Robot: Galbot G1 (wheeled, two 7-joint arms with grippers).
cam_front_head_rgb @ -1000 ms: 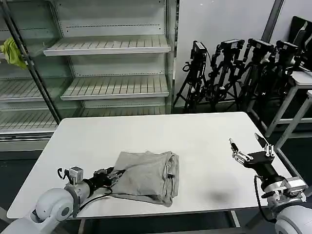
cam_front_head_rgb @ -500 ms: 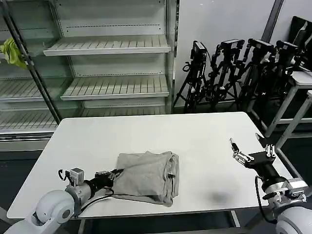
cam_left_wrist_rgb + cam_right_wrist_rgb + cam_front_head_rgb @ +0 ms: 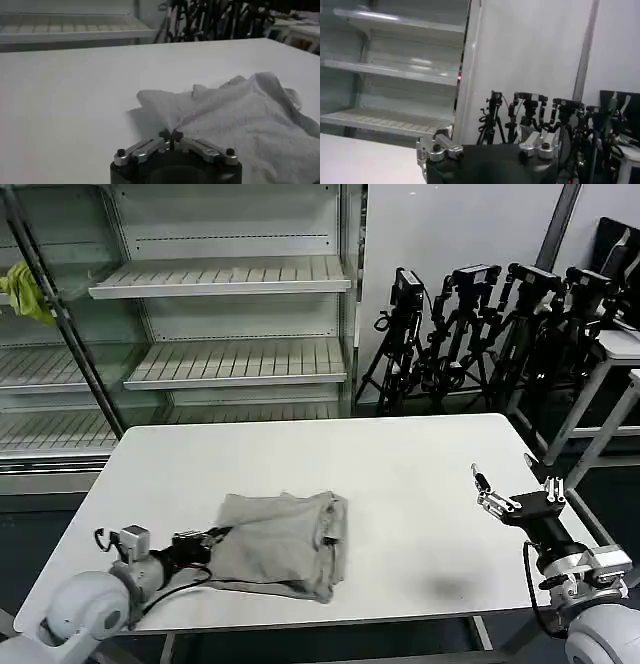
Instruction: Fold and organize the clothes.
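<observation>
The clothes are one light grey T-shirt [image 3: 280, 542], folded into a thick bundle near the front of the white table [image 3: 380, 464]. My left gripper [image 3: 205, 542] lies low on the table at the bundle's left edge, shut on a pinch of grey cloth. In the left wrist view the two fingertips [image 3: 165, 135] meet on a ridge of the T-shirt [image 3: 240, 115], which stretches away from them. My right gripper [image 3: 512, 484] hovers open near the table's right edge, well away from the shirt, with nothing between its fingers [image 3: 436, 148].
Empty metal shelves [image 3: 220, 279] stand behind the table, with a yellow-green cloth [image 3: 25, 292] hanging at the far left. Black tripods [image 3: 470, 324] crowd the back right. Bare tabletop lies behind the bundle and to its right.
My left gripper has drawn back to the left, dragging the folded T-shirt a short way with it across the table. The right gripper has stayed near the right edge.
</observation>
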